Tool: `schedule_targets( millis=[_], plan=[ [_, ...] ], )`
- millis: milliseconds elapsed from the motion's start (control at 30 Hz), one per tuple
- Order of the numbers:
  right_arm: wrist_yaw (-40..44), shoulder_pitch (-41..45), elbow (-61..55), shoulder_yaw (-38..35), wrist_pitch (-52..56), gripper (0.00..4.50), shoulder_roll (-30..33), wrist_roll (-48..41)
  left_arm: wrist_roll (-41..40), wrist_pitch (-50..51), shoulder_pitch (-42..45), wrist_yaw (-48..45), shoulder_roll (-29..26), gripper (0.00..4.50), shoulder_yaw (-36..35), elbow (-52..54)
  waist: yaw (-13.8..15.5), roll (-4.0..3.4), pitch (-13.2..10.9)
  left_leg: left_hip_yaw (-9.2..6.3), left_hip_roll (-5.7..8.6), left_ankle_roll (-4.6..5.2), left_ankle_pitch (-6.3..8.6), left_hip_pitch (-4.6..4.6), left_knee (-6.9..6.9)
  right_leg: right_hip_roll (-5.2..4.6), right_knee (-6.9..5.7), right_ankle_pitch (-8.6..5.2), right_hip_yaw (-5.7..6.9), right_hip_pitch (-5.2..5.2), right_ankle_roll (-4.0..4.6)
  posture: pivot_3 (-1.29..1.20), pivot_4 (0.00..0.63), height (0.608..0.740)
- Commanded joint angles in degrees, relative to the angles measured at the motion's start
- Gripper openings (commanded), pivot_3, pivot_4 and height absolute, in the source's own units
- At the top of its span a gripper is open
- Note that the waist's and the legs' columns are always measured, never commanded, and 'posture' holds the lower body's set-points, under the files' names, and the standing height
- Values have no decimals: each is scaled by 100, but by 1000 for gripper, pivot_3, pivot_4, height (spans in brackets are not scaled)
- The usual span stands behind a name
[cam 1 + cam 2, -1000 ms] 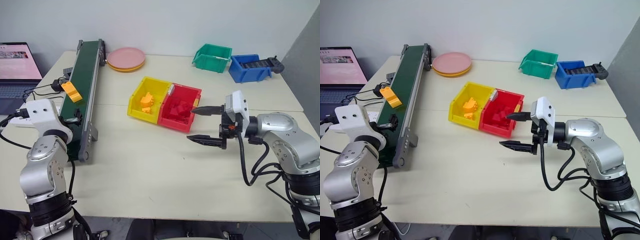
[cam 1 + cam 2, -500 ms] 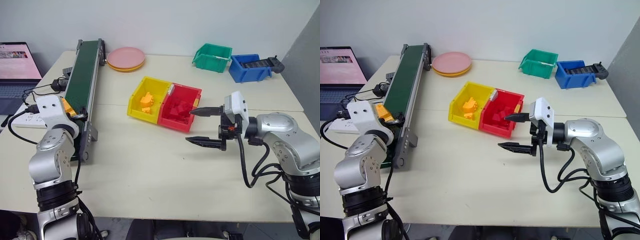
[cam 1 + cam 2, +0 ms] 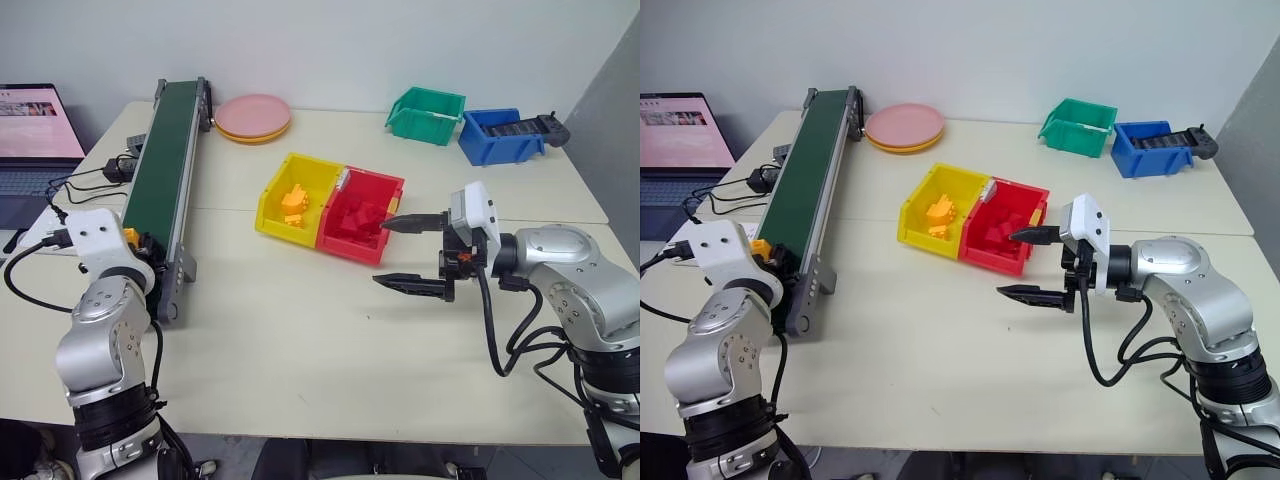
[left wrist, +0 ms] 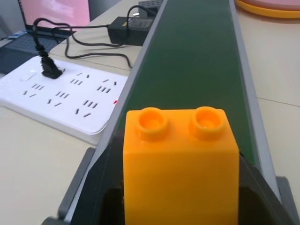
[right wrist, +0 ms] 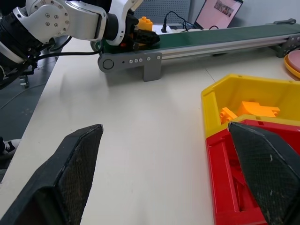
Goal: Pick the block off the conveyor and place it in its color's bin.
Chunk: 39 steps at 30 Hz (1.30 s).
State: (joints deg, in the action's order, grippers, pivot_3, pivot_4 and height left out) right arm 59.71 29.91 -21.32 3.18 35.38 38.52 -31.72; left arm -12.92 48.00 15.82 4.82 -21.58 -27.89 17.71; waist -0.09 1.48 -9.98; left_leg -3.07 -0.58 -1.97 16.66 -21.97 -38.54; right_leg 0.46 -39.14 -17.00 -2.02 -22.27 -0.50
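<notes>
Block (image 4: 180, 164) clamped in the left gripper (image 5: 140, 40) at the near end of the conveyor (image 3: 165, 170), studs up, filling the space between the two black fingers in the left wrist view, with the dark green belt running away beyond it. Seized right at the belt's near end, probably because that is where a travelling piece arrives and is easiest to catch before it drops off. Seen from the head cameras as a sliver of orange (image 3: 760, 246) beside the white wrist housing, just at the conveyor's near end and not yet lifted clear of the frame, as far as can be judged. Left forearm angled in from the conveyor's outer side, wrist bent so the fingers lie roughly level along the belt. Yellow bin (image 3: 275, 195) well apart from the conveyor, across open table, joined to the red bin (image 3: 385, 225) on the side away from the conveyor, already holding several orange pieces (image 3: 293, 203); the matching colour marks it as the likely destination. Right gripper (image 3: 412, 252) parked beyond the red bin from the conveyor, jaws spread wide and holding nothing, fingers pointing back toward the conveyor, arm bent at the elbow, apparently waiting clear of the bins' open tops.
</notes>
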Motion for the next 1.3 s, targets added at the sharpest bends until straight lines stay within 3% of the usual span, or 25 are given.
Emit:
schedule_targets(
  millis=[33, 200, 367, 633, 933, 1000, 1300],
  plan=[
    [14, 160, -94, -195, -45, 4500, 68, -151, 16, 62, -33, -8, -128, 1528, -120, 601, 0, 0, 0, 0, 0, 0, 0, 0, 1, 0, 0, 0, 0, 0, 0, 0, 150, 740],
    [-87, 206, -106, -290, -25, 4500, 114, -184, -64, 1, 210, -633, -568, 1528, 452, 811, -2, 1, -1, 0, 0, 0, 0, 1, 4, 0, 1, 0, 1, 0, 0, 0, 150, 740],
    [-558, 110, -372, -763, 252, 4500, 198, -381, -338, -301, 1811, -2080, -801, 1528, 1895, -305, 152, 5, -3, -19, 8, -3, -2, -9, -8, -4, 4, 1, 23, 9, 0, 0, 150, 740],
    [-1263, -199, -1187, -1254, 856, 4500, 356, -857, 144, -1416, 3359, -2875, -371, 1528, 2943, -2688, 42, 3, -5, 5, 4, -4, -3, -21, -8, -1, 8, 1, 1, -9, -2, 0, 150, 740],
    [-1910, -475, -1818, -1494, 1248, 4500, 446, -1283, 589, -2750, 4298, -3176, 195, 1528, 3162, -5137, 6, 4, -5, 0, 9, 2, 0, -27, -14, 0, 7, 1, 5, -6, -3, 0, 150, 740],
    [-1990, -494, -1845, -1535, 1279, 4500, 484, -1336, 587, -2880, 4389, -3208, 234, 2233, 3086, -5445, -4, 4, -5, 2, 9, 2, 0, -41, -19, 0, 8, 1, 2, -17, -3, 0, 150, 740],
    [-2155, -487, -1776, -1572, 1264, 4500, 630, -1433, 659, -3146, 4469, -3371, 282, 3810, 3072, -5691, 1, 4, -5, 12, 10, 1, -1, -98, -30, 0, -31, 1, -6, -92, -4, 0, 150, 740]
  ],
)
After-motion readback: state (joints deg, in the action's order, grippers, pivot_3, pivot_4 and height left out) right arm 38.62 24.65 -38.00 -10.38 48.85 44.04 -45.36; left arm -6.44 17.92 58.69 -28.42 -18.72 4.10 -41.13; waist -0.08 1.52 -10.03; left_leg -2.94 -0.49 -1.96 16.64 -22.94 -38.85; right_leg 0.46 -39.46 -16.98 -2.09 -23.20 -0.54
